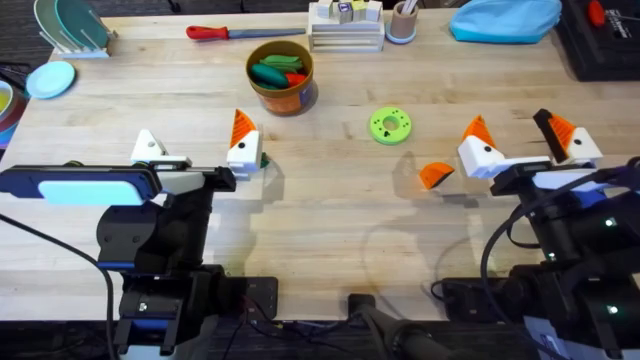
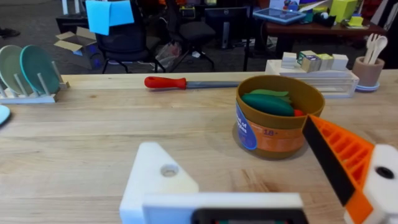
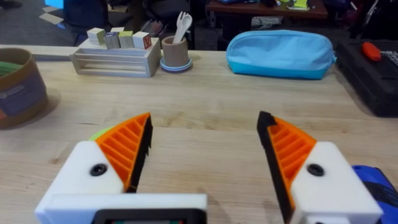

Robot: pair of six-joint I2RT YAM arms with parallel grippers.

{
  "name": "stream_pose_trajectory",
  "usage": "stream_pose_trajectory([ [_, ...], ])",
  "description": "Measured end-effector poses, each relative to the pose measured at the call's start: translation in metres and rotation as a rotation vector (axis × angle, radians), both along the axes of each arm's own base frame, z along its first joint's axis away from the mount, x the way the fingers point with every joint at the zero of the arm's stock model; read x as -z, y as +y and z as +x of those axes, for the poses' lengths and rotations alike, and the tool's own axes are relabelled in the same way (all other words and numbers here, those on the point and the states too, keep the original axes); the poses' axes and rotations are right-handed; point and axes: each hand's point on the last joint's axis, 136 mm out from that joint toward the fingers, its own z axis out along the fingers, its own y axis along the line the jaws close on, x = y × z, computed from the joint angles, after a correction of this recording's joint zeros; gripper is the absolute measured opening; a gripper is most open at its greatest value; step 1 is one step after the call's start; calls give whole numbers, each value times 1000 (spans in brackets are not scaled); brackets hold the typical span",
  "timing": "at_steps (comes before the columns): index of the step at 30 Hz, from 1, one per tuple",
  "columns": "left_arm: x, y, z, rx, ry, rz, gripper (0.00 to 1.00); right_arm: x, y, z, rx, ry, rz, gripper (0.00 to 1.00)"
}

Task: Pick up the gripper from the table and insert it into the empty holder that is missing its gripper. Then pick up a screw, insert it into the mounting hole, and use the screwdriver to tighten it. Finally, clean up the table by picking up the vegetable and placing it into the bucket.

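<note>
Orange ribbed pads sit on the white fingers of the right gripper, which is wide open and holds nothing. The left gripper is open and empty too; its holder has no pad. The loose orange gripper, a small wedge, lies on the wood table, at nine o'clock from the right gripper. The round bucket stands at one o'clock from the left gripper.

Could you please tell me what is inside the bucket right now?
The bucket holds green vegetables and a bit of red. What lies beneath them, and the bucket's floor, is covered.
</note>
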Motion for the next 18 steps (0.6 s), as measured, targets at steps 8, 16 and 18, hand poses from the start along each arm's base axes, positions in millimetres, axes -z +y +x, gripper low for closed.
stream_pose_trajectory([
  [8,0,0,0,0,-1,0,994,2,0,0,1,11,0,991],
  [16,-1,0,0,-1,-1,14,994,-1,0,0,-1,-1,0,992],
  [18,1,0,-1,0,18,47,992,-7,1,1,-5,-26,0,991],
])
